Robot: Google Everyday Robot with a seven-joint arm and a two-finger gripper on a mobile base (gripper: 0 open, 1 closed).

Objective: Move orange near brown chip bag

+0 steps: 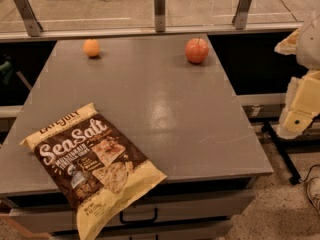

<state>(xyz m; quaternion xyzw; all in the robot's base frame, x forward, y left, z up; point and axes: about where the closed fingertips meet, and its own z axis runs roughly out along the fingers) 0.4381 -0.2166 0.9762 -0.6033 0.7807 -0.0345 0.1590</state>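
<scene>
Where the orange (pixel 91 47) lies: on the table (pixel 165 109), at its far left corner as the camera sees it, just short of the far edge, alone, with a small shadow beside it.
Orange, look: small, round, smooth, evenly coloured.
Chip bag (pixel 95 166): flat on the table's near left corner, turned slantwise, its lower pale-yellow end hanging over the table's front edge. It is dark brown with pale-yellow ends, and the white "Sea Salt" lettering and pictured chips face up.
Orange to chip bag: well apart, with nearly half the depth of the table between them, both on the table's left side.
Apple (pixel 197 50): on the table near its far right corner, upright with the stem dimple on top, reddish-orange and larger than the orange. It is well apart from the orange along the same far edge.
Gripper (pixel 299 106): off the table, beyond its right edge, above the floor. Its parts are pale cream-yellow and partly out of view.
Gripper's grasp: it stands fully open. The orange, the apple and the chip bag all rest on the table, apart from it.
Table, look: grey flat top with a soft glare near the middle, and a drawer front with a dark handle (pixel 138 217) below the front edge.
Rail (pixel 159 9): metal, with three posts, running just behind the table's far edge.
Floor (pixel 270 209): speckled, right of the table, with a black frame leg (pixel 282 154) on it below the gripper.
</scene>
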